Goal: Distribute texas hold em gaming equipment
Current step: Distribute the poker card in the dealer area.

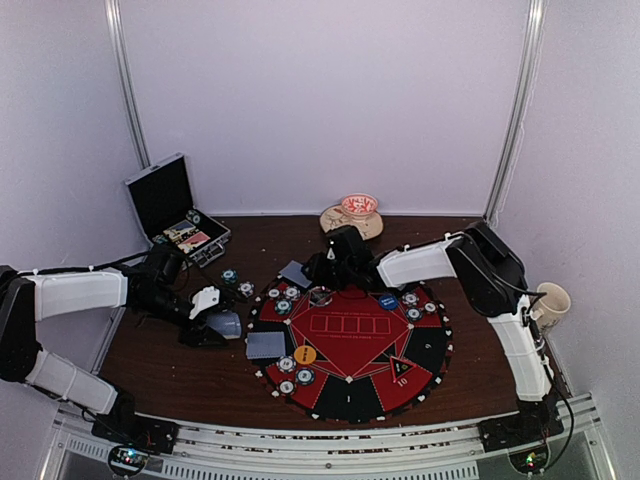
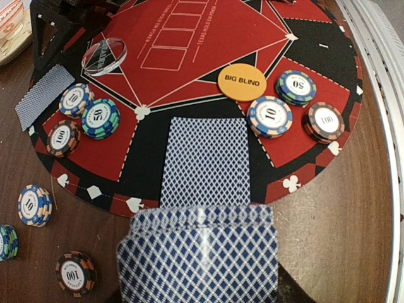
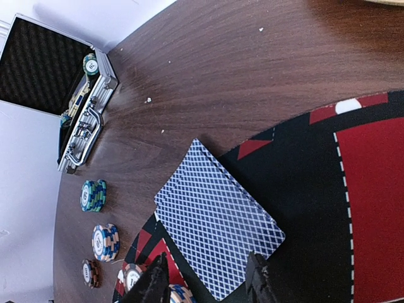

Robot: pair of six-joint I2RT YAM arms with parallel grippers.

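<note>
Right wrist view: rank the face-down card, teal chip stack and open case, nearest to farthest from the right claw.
1. Face-down card, just ahead of the right claw.
2. Teal chip stack, left, on bare table.
3. Open case, far upper left.

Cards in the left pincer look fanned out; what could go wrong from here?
The stack of cards in the left pincer is splayed, so some might slip out onto the mat. The right pincer hangs open close over a card lying half off the mat's edge; it may nudge that card as it moves away.
</note>
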